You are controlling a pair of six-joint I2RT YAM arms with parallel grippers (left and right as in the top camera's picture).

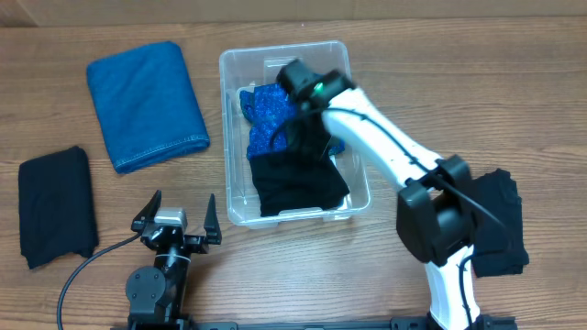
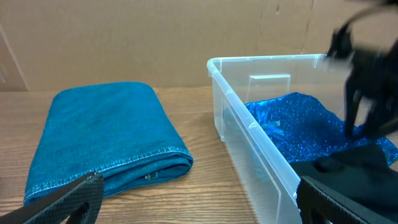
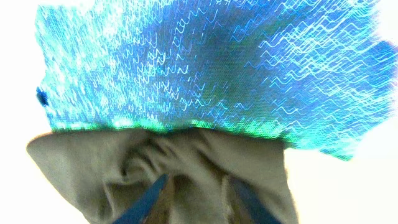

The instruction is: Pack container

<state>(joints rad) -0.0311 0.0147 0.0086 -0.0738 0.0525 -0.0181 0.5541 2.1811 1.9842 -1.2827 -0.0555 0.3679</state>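
Right claw (image 3: 196,186) down inside the container (image 1: 284,48) — fingers narrowly apart, opening just above the bunched dark cloth (image 3: 155,162); the view is overexposed. Blue patterned cloth (image 3: 205,68) just beyond its tips. Left claw (image 1: 180,215) — spread wide, holding nothing.

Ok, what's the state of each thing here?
Clear rectangular plastic container: open-topped, holding two cloths.
Shiny blue patterned cloth: crumpled, in container.
Black cloth in container: bunched, against the blue one.
Folded blue denim cloth: flat on table, outside container.
Folded black cloth, far left: flat on table.
Black cloth, right: on table, partly hidden.
Left fingers: open, empty.
Right fingers: just above the black cloth, opening.
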